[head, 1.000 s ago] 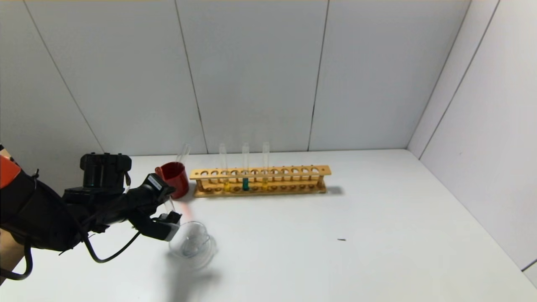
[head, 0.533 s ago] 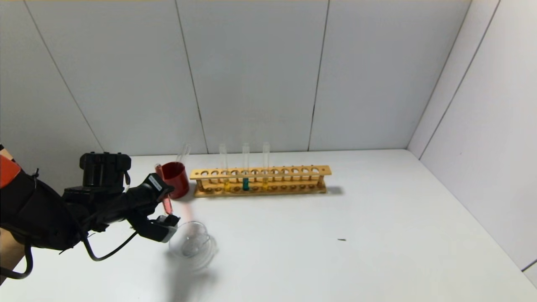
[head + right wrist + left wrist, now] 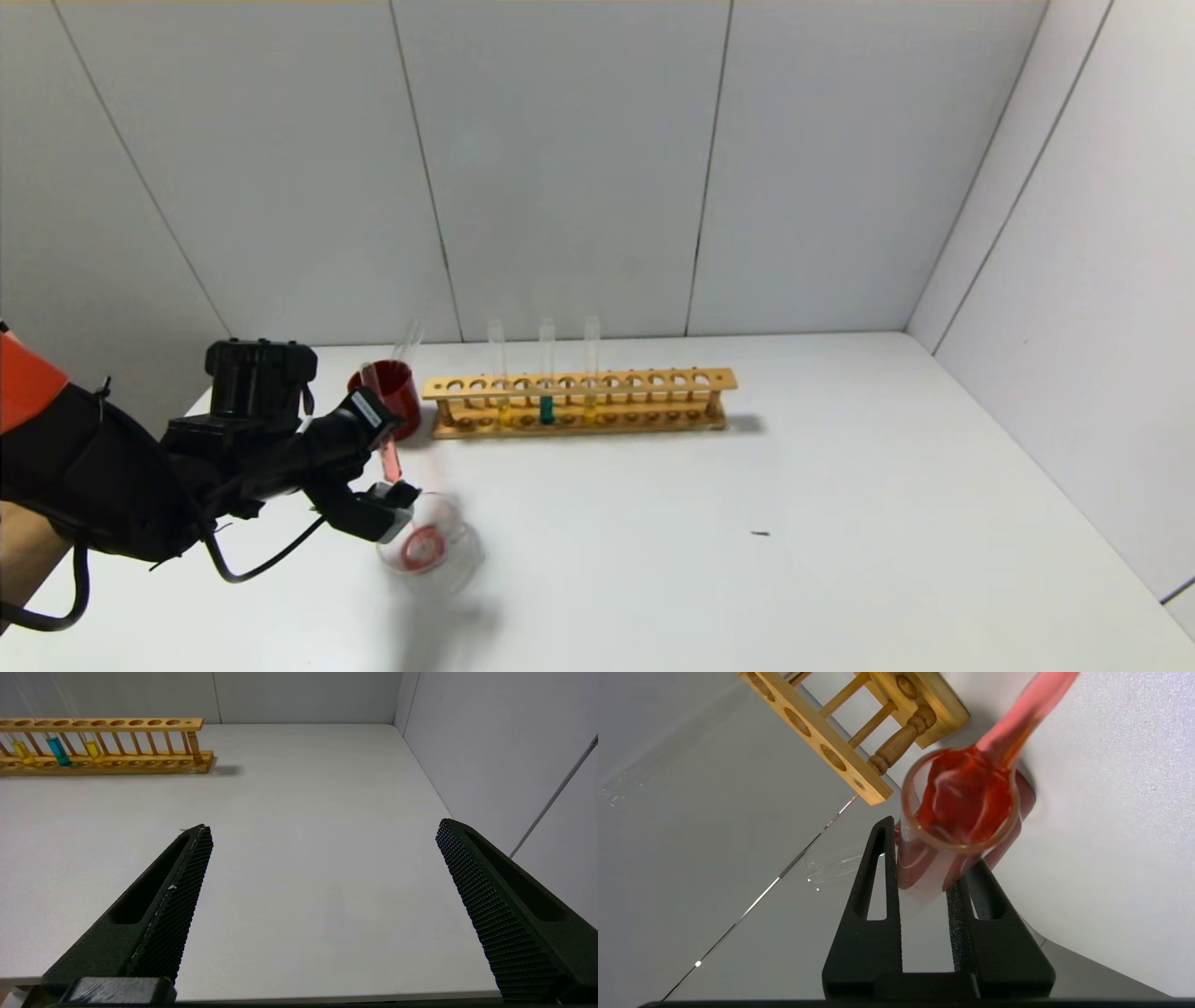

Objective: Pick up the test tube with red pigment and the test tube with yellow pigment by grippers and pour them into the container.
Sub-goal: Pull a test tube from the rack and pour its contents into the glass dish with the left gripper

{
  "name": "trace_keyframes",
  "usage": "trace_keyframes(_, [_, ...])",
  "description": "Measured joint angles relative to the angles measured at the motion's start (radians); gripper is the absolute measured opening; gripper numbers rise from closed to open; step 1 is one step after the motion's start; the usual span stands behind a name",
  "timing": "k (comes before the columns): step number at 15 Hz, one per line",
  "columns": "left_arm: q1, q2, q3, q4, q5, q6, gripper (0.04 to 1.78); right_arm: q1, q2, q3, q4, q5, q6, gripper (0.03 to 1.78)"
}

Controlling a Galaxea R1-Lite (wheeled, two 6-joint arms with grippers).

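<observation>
Now mid-pour, first tube. Left end effector [image 3: 385,476] near the worktop's [image 3: 747,579] left edge, toward the front, clenched on the red tube [image 3: 383,439], which is tipped with its mouth down over the dish [image 3: 431,553]. Red liquid pooled in the dish bottom; the left wrist view shows the tube mouth [image 3: 962,807] full of red, with a pink streak beyond it, fingers [image 3: 878,896] tight on the glass either side. Whether the tube lip touches the dish rim, cannot tell. Rack [image 3: 579,403] stands along the back edge, left of centre, holding two yellow tubes [image 3: 591,369] with a teal tube [image 3: 546,373] between them. Dark red cup [image 3: 390,397] just beside the rack's left end, a clear tube leaning in it. Right end effector [image 3: 322,896] released, jaws wide, hanging over the front right of the worktop, holding nothing. Judgement: red pour is under way, yellow not yet started. Next calls for holding the tilt until the tube drains, righting it, putting it aside, then a grasp on one yellow tube high on the glass, clear of the teal neighbour, lifted straight up out of the rack hole.
</observation>
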Motion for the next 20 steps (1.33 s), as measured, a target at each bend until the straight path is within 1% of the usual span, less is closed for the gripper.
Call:
trace_keyframes(8, [-0.002,-0.008,0.001,-0.001,-0.005,0.034,0.33,0.0,0.0,0.0,0.0,0.0,0.0,1.75])
trace_keyframes(13, [-0.003,-0.014,0.016,-0.115,-0.003,0.095,0.33,0.0,0.0,0.0,0.0,0.0,0.0,1.75])
trace_keyframes(20, [-0.004,-0.016,0.033,-0.104,-0.002,0.089,0.33,0.0,0.0,0.0,0.0,0.0,0.0,1.75])
